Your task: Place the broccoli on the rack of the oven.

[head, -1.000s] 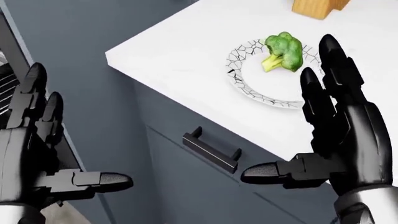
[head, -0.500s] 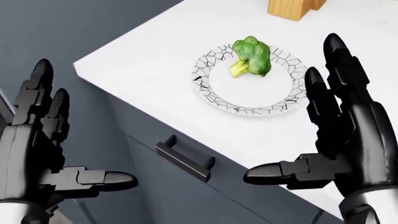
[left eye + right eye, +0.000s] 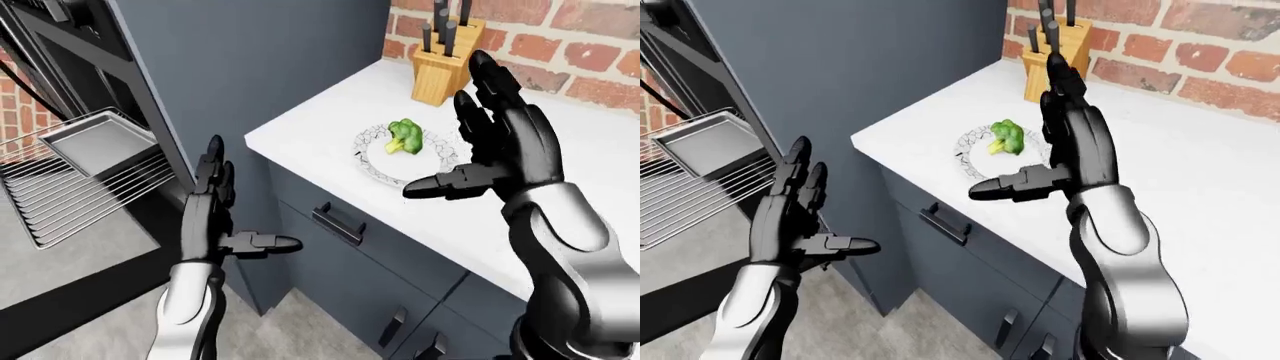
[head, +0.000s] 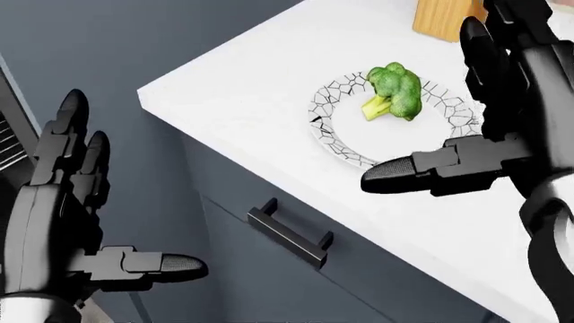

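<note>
Your right hand [image 4: 489, 128] hangs at the right edge of the head view with fingers spread and thumb stuck out sideways, holding nothing; it sits just beside the broccoli [image 4: 393, 91] but not touching it. The broccoli lies on its side in the crackle-patterned plate [image 4: 334, 138], floret toward the upper right of the frame, stalk toward the lower left. The plate rests on the white bench [image 4: 242, 87], near its edge.

Judging from this, the thumb looks low, close to the plate rim nearest the bench edge. If you sweep in from there you could nudge the plate toward the edge, or roll the broccoli off the plate instead of trapping it. Closing on the soft floret alone may let it twist out; aim for the stalk-and-crown junction.

Your left hand [image 3: 215, 217] is also spread and empty, at the lower left of the left-eye view, hanging off the bench beside the dark cabinet column.

The oven rack [image 3: 85, 195] is pulled out at the far left of that view, with a metal baking tray [image 3: 95, 142] lying on it. The carry crosses the cabinet corner, so a loose grip or a clipped corner could drop the broccoli to the floor. The knife block [image 3: 442, 60] stands near the upper right; keep your fingers off it.
</note>
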